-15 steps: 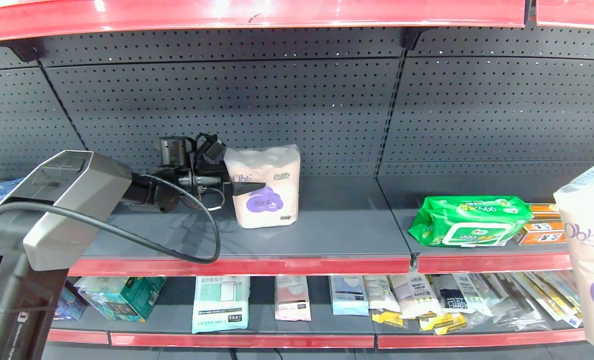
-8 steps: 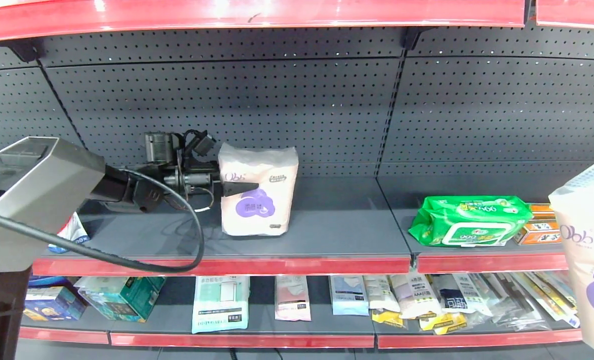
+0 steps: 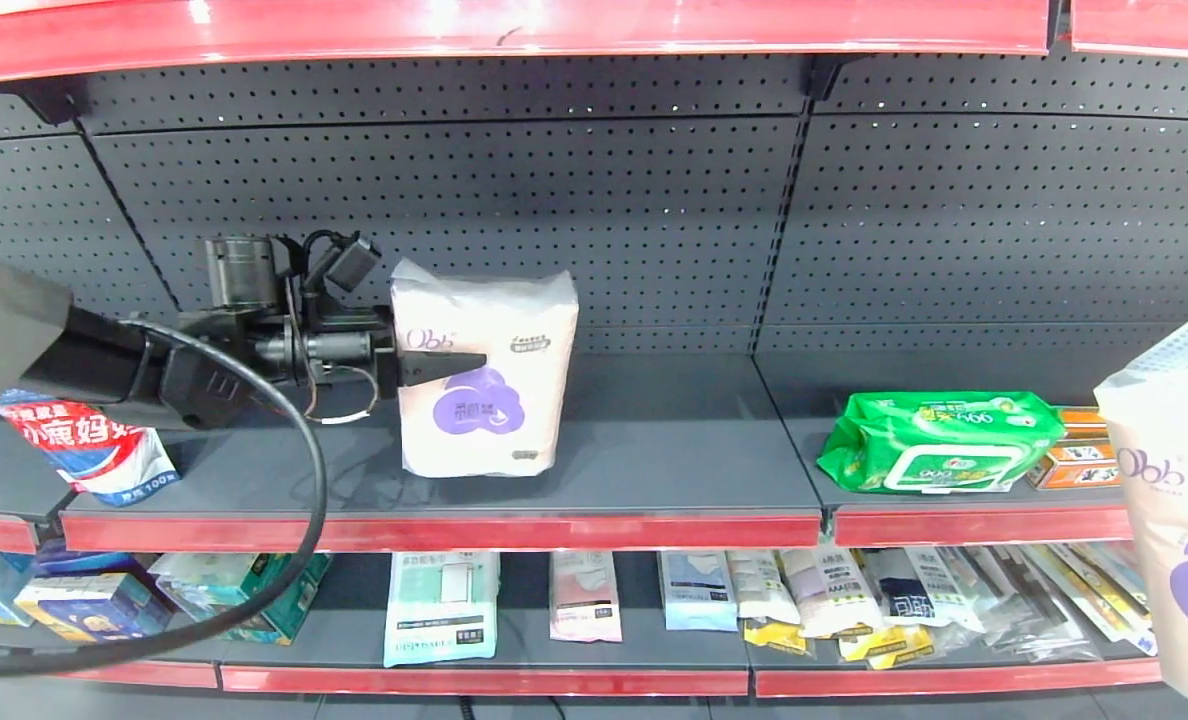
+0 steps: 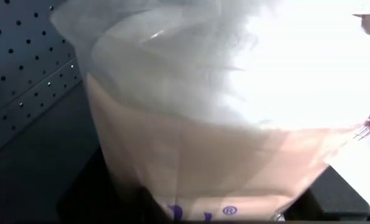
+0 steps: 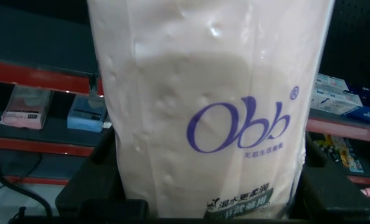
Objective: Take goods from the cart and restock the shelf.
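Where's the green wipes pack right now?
In the head view, the green wipes pack lies on the middle shelf, right bay, near the front, beside the orange boxes.

The left arm [image 3: 154, 370] is stretched out level, the left tool [image 3: 459, 365] clamped on a tissue pack [image 3: 499, 330], while the right tool [image 5: 213, 199] grips a second pack [image 5: 210, 93].

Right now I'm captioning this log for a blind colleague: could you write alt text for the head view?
The left gripper holds a pink tissue pack upright at a grey shelf. A green wipes pack lies on the shelf to its right, and a second tissue pack is at the right edge.
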Controlling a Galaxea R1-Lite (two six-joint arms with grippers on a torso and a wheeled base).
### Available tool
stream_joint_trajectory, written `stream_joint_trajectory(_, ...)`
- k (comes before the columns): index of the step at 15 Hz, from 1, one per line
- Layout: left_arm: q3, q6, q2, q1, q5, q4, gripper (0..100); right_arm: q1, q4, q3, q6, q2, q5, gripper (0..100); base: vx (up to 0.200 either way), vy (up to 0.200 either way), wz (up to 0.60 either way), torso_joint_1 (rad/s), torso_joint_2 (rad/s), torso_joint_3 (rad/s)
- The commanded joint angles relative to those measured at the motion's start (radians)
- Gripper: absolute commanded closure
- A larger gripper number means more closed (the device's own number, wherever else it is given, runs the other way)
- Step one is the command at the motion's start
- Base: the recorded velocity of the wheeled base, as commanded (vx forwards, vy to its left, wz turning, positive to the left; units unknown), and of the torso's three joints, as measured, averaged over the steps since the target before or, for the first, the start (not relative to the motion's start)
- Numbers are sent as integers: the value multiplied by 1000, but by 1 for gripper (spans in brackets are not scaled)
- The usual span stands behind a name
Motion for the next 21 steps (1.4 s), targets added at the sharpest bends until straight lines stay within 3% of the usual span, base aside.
stream_joint_trajectory(1, 65, 0, -100, 15, -1, -2, 100, 1, 0, -1, 0, -3, 0, 100, 0, 0, 0, 0, 0, 0)
stream_joint_trajectory(4, 114, 0, -149, 24, -2, -2, 100, 1, 0, 0, 0, -3, 6, 100, 0, 0, 0, 0, 0, 0)
stream_joint_trajectory(13, 140, 6, -152, 30, -10, -3, 100, 1, 0, -4, 1, -16, 9, 100, 0, 0, 0, 0, 0, 0)
stream_joint_trajectory(16, 166, 9, -56, 44, -160, -197, 100, -1, 0, -9, 1, -13, 9, 100, 0, 0, 0, 0, 0, 0)
stream_joint_trajectory(19, 177, -34, 62, 42, -177, -407, 100, -1, 0, -17, -2, -6, 6, 100, 0, 0, 0, 0, 0, 0)
stream_joint_trajectory(21, 186, -58, 98, 42, -179, -456, 100, -1, 0, -26, -2, -4, 3, 100, 0, 0, 0, 0, 0, 0)
